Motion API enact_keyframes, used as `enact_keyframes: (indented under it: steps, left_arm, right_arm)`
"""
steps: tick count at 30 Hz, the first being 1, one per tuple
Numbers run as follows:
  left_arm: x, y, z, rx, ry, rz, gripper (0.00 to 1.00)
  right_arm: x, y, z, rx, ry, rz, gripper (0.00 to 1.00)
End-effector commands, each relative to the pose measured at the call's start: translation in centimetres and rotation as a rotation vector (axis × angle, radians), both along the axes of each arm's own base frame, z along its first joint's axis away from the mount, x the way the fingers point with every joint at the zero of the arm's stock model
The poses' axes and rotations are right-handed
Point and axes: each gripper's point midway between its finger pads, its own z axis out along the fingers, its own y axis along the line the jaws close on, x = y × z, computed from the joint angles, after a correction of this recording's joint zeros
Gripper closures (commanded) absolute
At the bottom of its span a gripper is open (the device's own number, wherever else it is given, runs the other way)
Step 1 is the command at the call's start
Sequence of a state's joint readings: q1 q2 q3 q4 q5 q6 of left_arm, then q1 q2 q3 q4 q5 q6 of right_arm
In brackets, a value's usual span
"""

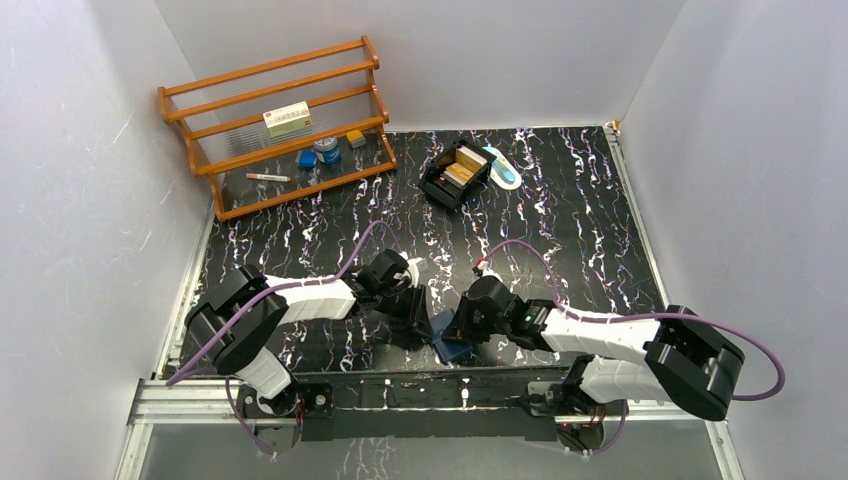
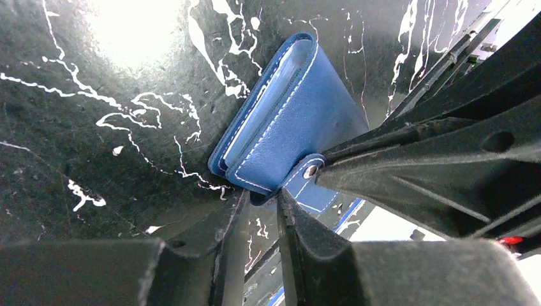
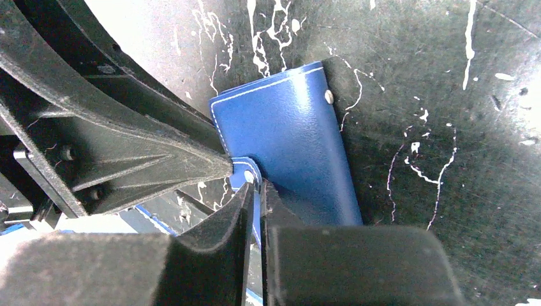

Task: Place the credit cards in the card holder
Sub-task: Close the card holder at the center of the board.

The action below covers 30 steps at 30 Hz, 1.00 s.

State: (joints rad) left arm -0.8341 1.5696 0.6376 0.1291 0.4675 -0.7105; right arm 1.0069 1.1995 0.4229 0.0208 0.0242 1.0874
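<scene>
The navy-blue card holder [image 1: 446, 328] lies folded at the near middle of the table, between both grippers. My left gripper [image 2: 265, 199] has its jaws narrowly apart, pinching the near corner of the card holder [image 2: 293, 121]. My right gripper [image 3: 258, 188] is shut on the holder's snap tab [image 3: 247, 173], which shows blue in the slit between the fingers. The body of the card holder [image 3: 287, 140] stays closed, with a stud near its far edge. The gold credit cards [image 1: 460, 168] sit stacked far away in a black tray [image 1: 437, 190].
A wooden rack [image 1: 275, 130] stands at the back left, holding a white-and-green box [image 1: 287, 118] and small blue items [image 1: 325, 150]. A white and light-blue object [image 1: 505, 170] lies right of the tray. White walls close in three sides.
</scene>
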Motion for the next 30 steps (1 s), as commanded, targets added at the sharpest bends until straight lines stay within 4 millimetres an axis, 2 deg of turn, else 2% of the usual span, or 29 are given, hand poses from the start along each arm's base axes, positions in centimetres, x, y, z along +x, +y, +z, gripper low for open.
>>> enact_keyframes:
  steps: [1,6,9,12,19,28,30]
  left_arm:
    - [-0.1,0.4,-0.6,0.059,0.006,-0.006,0.80]
    - [0.1,0.2,-0.3,0.052,-0.001,-0.005,0.81]
    - [0.1,0.2,-0.1,0.050,-0.001,-0.005,0.80]
    - [0.0,0.2,-0.2,0.051,0.002,-0.005,0.80]
    - [0.0,0.0,0.0,0.047,0.002,-0.010,0.81]
    - [-0.3,0.2,-0.1,0.050,0.003,-0.011,0.81]
    - [-0.3,0.2,0.0,0.048,0.002,-0.011,0.81]
  right_arm:
    - [0.2,-0.8,0.0,-0.058,0.003,-0.008,0.79]
    - [1.1,-0.2,2.2,-0.043,-0.050,0.002,0.74]
    - [1.4,-0.6,2.0,-0.067,-0.053,-0.002,0.69]
    - [1.7,-0.6,1.8,-0.070,-0.057,0.010,0.69]
    - [2.2,1.0,3.0,-0.009,-0.101,0.070,0.69]
    - [1.8,1.5,1.7,-0.015,-0.065,0.103,0.71]
    - [1.9,1.5,1.7,-0.020,-0.071,0.109,0.75]
